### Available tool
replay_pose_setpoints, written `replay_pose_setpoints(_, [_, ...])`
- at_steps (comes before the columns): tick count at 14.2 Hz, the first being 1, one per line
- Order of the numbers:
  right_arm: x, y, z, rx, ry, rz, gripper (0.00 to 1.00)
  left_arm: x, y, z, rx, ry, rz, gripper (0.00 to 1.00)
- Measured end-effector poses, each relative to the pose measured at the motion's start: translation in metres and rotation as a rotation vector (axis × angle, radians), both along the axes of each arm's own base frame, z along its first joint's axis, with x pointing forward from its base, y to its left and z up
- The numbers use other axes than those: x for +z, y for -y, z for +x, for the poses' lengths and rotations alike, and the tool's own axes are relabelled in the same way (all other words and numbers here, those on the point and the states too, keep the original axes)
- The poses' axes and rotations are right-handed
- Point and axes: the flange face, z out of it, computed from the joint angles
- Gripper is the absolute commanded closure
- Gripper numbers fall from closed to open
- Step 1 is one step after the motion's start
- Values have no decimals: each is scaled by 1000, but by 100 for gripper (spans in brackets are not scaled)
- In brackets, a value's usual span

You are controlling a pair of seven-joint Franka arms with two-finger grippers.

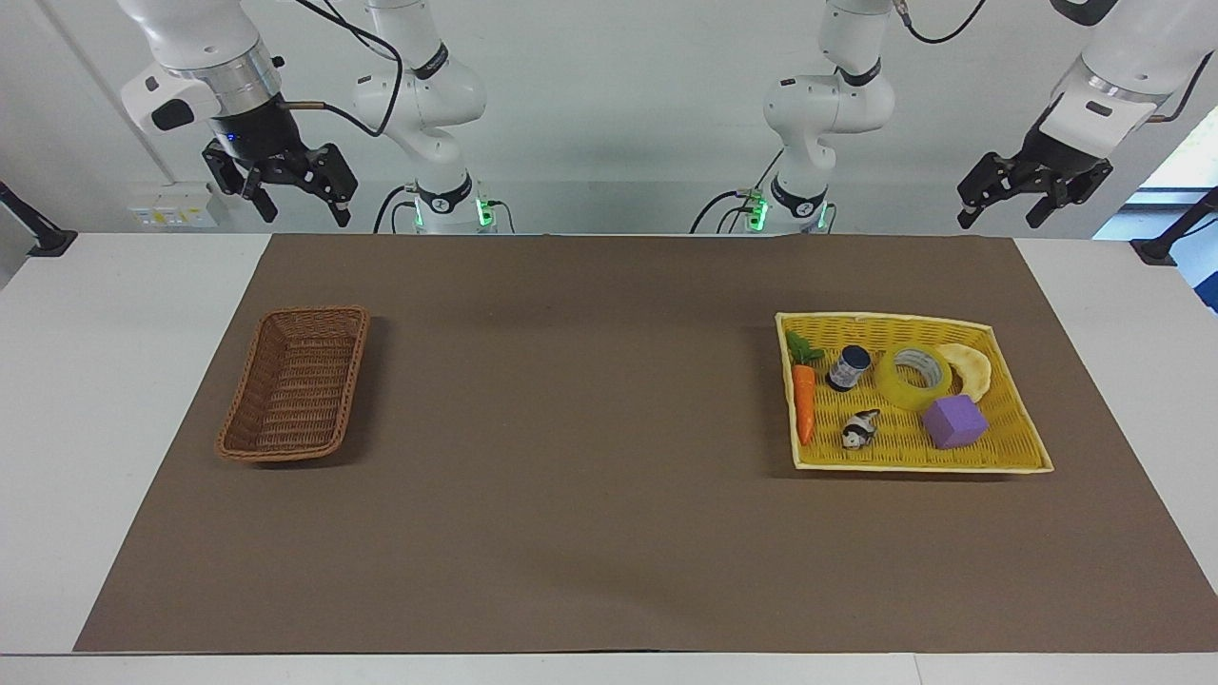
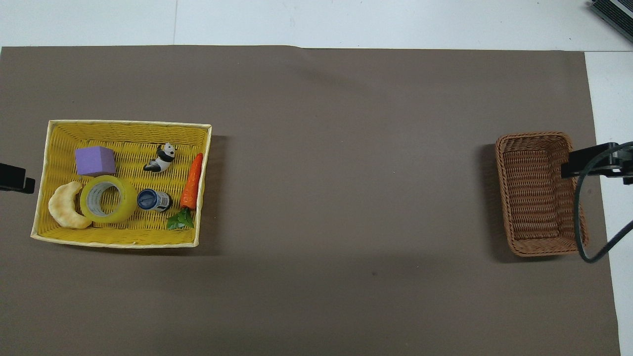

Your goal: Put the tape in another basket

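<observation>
The right gripper [image 1: 290,195] waits raised and open, holding nothing, at the right arm's end of the table, where the empty brown basket [image 1: 295,383] sits. The left gripper [image 1: 1032,190], also open and empty, hangs high at the left arm's end. The tape [image 1: 913,377] lies flat in the yellow tray [image 1: 1018,457], touching the crescent bread [image 1: 971,369], with the purple cube [image 1: 954,421] just beside it, so the left gripper should descend straight over the ring and pinch its wall, clear of both.

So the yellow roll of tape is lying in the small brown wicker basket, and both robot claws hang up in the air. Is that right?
Not quite. The tape lies in the yellow tray, as the overhead view shows; the brown basket holds nothing. The left gripper and right gripper do hang in the air.
</observation>
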Motion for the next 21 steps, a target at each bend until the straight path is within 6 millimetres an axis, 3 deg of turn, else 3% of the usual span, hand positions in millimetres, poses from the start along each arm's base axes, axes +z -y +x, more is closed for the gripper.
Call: replay_pose_setpoints(21, [0, 0, 0, 0, 0, 0, 0, 2, 3, 2, -10, 17, 1, 0])
